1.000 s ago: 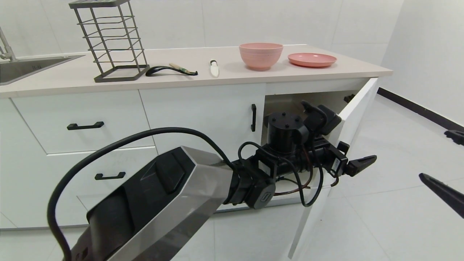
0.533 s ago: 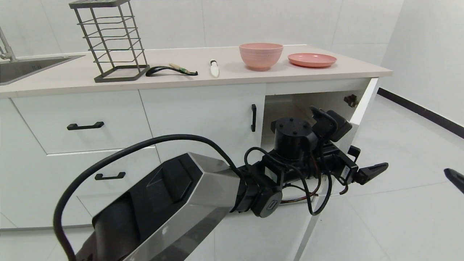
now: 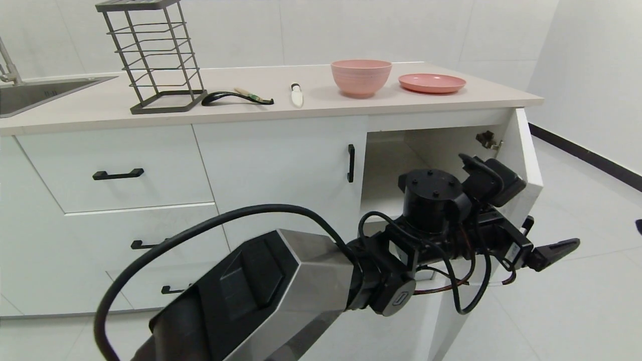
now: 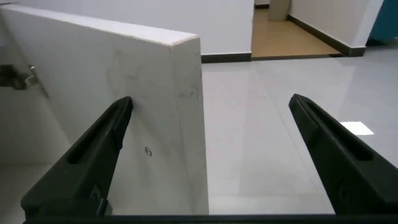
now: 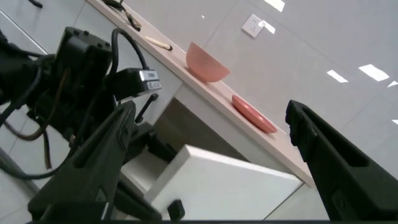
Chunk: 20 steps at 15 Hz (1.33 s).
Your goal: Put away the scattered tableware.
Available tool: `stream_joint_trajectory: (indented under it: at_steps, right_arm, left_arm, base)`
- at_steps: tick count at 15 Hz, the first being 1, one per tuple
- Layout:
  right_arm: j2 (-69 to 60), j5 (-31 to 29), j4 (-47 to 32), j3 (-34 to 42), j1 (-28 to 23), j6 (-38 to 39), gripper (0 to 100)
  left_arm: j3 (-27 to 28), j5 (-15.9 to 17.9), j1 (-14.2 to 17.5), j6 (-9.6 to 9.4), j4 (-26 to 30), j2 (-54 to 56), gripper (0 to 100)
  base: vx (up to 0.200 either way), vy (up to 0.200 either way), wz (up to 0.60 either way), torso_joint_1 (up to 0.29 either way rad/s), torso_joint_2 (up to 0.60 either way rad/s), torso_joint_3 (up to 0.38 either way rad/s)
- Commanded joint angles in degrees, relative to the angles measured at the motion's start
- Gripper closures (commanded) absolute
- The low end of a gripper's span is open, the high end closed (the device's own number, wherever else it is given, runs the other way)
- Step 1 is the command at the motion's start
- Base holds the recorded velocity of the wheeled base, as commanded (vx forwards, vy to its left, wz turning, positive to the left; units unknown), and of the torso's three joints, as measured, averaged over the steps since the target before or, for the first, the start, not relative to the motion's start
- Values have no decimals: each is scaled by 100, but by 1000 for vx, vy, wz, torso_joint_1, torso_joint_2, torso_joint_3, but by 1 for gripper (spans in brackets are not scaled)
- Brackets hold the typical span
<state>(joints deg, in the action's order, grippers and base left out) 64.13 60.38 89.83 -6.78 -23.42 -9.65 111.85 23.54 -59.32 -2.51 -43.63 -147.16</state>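
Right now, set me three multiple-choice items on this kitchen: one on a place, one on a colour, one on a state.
1. Where is the plate?
A. In the sink
B. On the counter, beside the bowl
C. Inside the cabinet

2. What colour is the drawer handle?
A. Black
B. Gold
C. Red

3. How does the cabinet door below the plate stand?
A. Shut
B. Swung open
C. Taken off its hinges

Answers:
1 B: the plate lies on the counter next to the bowl, apart from it.
2 A: the drawer handle is a black bar on a white drawer front.
3 B: the cabinet door stands out from the cabinet, on its hinge, and the inside shows.
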Motion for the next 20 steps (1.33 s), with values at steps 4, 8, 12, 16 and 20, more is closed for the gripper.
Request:
stream_joint_trajectory:
  at_steps: [4,8,12,16,20]
  right_arm:
    - [-296,0,-1,-254,-14,-1,0]
    - [-569,0,-1,-500,-14,7,0]
    - [-771,0,-10,-491,4,7,0]
    - [-859,0,-18,-421,39,7,0]
    - [-885,0,-10,-166,162,-19,0]
  left_arm:
    - [274,45,-590,5,48,-612,0]
    - [274,344,-1055,84,48,-726,0]
    - [274,168,-212,207,-146,-489,0]
    - [-207,160,843,154,-242,469,0]
    - [-2106,168,1581,154,-612,2034,0]
  base:
    - [0,0,0,0,0,0]
    - [0,0,0,0,0,0]
    - [0,0,0,0,0,0]
    - [0,0,0,0,0,0]
    - [0,0,0,0,0,0]
